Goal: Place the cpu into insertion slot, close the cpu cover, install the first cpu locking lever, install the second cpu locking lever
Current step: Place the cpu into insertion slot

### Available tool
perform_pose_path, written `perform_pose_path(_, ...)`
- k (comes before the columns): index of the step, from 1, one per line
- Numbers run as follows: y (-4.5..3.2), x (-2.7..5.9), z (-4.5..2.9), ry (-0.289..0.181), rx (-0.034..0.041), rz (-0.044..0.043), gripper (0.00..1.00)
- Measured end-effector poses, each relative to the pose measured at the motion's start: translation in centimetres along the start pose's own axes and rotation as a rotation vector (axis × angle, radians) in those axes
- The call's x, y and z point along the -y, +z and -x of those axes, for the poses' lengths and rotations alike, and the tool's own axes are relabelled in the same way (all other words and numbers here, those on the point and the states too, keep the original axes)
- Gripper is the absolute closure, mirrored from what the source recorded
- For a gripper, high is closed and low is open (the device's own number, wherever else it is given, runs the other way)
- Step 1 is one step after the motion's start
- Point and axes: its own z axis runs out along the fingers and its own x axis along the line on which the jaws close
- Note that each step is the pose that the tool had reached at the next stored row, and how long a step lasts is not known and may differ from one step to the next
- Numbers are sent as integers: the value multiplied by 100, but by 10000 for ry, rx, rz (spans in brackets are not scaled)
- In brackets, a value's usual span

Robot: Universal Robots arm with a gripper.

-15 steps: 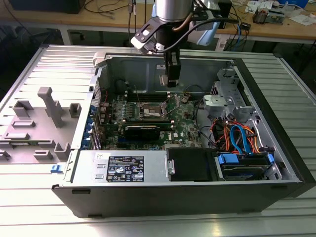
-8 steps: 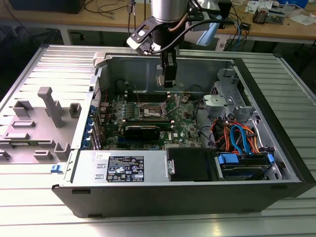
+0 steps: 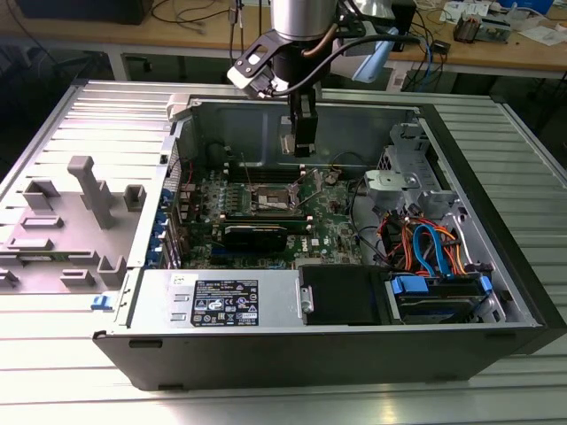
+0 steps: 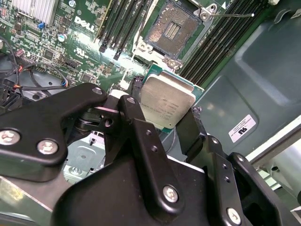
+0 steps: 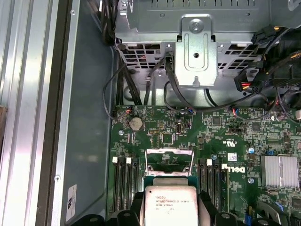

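Observation:
My gripper (image 3: 303, 146) hangs inside the open computer case, above the green board's far part. It is shut on the cpu (image 4: 167, 101), a flat square chip with a dull silver top, held by two opposite edges between the black fingers (image 4: 187, 127). In the first wrist view the cpu (image 5: 170, 207) sits just short of the cpu cover (image 5: 169, 153), a thin silver frame that stands raised. The insertion slot (image 4: 176, 29) lies open beyond the chip, dark with a silver rim, and in the exterior view the insertion slot (image 3: 273, 200) is below and slightly left of the gripper. A thin locking lever (image 4: 233, 14) sticks out from the slot's corner.
Long black memory slots (image 4: 117, 26) flank the socket on both sides. A black card (image 3: 255, 235) stands nearer the front. A metal drive cage (image 3: 399, 181) and orange and blue cables (image 3: 427, 243) fill the exterior view's right. A grey fixture (image 3: 84, 190) sits outside the case.

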Motion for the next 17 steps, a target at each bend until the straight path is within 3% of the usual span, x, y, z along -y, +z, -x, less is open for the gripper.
perform_pose_path(3, 7, 1, -1, 4, -2, 1, 46)
perform_pose_path(7, 62, 36, -1, 238, 58, 5, 46)
perform_pose_path(11, 80, 112, -2, 237, 60, 4, 46)
perform_pose_path(17, 88, 139, -3, 236, 56, 6, 46)
